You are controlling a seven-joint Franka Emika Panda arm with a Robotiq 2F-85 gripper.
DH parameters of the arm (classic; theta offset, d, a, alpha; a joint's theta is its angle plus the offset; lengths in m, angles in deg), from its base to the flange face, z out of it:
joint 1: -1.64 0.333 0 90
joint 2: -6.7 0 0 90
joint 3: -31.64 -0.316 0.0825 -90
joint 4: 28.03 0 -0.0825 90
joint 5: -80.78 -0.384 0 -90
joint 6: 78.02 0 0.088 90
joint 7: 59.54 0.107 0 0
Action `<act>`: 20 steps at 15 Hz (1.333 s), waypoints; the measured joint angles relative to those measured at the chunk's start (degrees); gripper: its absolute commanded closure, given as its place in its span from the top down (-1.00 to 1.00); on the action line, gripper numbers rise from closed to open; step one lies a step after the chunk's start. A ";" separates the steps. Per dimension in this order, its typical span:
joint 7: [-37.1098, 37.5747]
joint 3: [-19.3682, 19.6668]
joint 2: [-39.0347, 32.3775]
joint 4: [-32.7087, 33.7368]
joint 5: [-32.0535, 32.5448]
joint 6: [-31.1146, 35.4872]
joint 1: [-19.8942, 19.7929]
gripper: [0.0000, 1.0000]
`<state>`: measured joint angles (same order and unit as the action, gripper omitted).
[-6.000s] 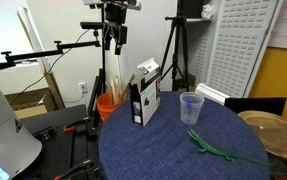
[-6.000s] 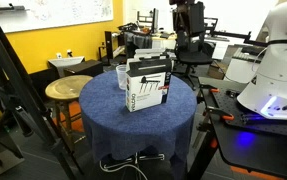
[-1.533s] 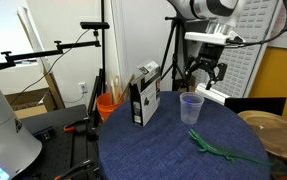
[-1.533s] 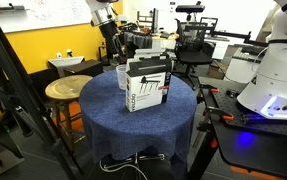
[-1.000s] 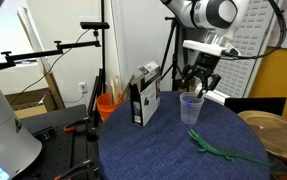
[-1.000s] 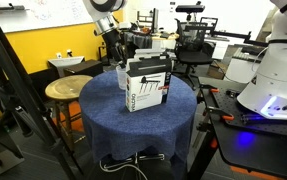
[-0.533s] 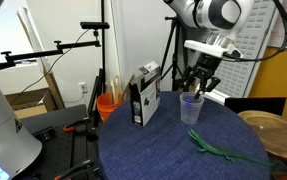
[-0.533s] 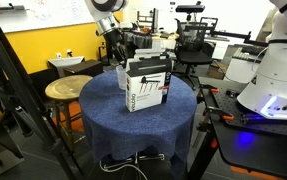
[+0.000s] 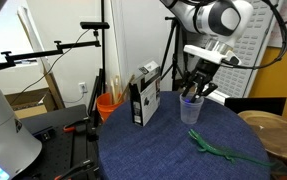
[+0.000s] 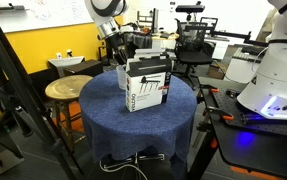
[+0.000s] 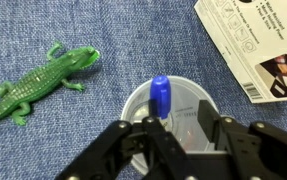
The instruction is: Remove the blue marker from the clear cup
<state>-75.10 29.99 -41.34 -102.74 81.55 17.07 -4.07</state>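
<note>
1. You are hovering the black two-fingered tool (image 11: 188,128) just above the small clear plastic cup with a bluish tint (image 11: 126,102). Its fingers are standing apart and gripping nothing.
2. The short blue marker (image 11: 161,95) is standing inside the cup. Its rounded blue end is pointing up, close to one finger of the tool.
3. The cup is sitting upright on the round table covered in blue cloth (image 9: 153,145).
4. A long green lizard-shaped toy (image 11: 38,85) is lying on the cloth near the cup.
5. A black-and-white carton (image 9: 143,98) is standing on the cup's other side.
</note>
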 measured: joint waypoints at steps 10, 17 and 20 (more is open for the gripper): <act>0.00 0.00 -0.43 0.23 -0.19 -0.18 -0.95 -0.96; 0.06 -0.01 -0.40 3.14 -1.89 -0.95 -1.16 -0.96; 0.19 -0.15 -0.14 4.72 -2.41 -1.76 -1.11 -0.96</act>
<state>-74.91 29.85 -41.48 -98.02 79.14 15.31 -5.18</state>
